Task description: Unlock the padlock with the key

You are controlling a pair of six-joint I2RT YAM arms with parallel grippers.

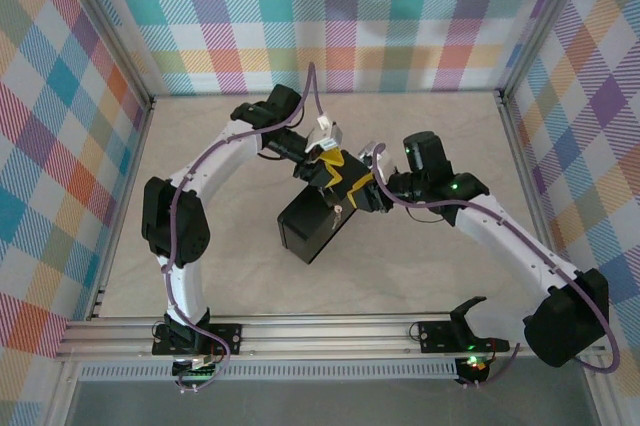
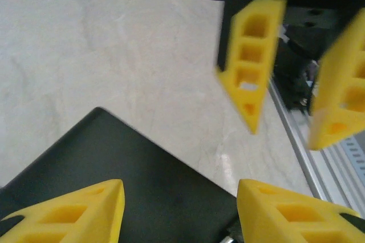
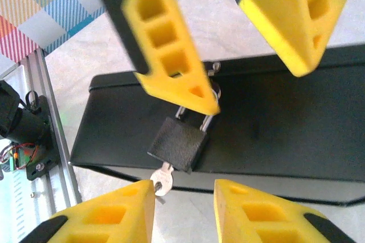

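At the lower end of the padlock, the key sits in the keyway. Its silvery head sticks out past the black body. The head lies just beside the tip of one of the right fingers, and we cannot tell whether they touch.

Padlock: black body lying against the dark face of the box. Its silver shackle runs up toward a small metal hasp near the box's edge. One yellow fingertip covers part of the shackle, so we cannot tell whether it is latched or sprung.

Right fingers: apart, with a clear gap between the two yellow tips. They are not clamped on anything, and the key head sits at the edge of that gap rather than pinched in it.

Left fingers: also spread wide and holding nothing. In the right wrist view they hang over the box from the far side, one tip right above the shackle. The left wrist view shows a corner of the box beneath them, and the right pair facing them from across.

From the top view we note both arms curving inward and meeting over the box, which sits slantwise near the middle of the bench, a pale marbled surface. An aluminium rail runs along the near edge. Plaid walls enclose the cell.
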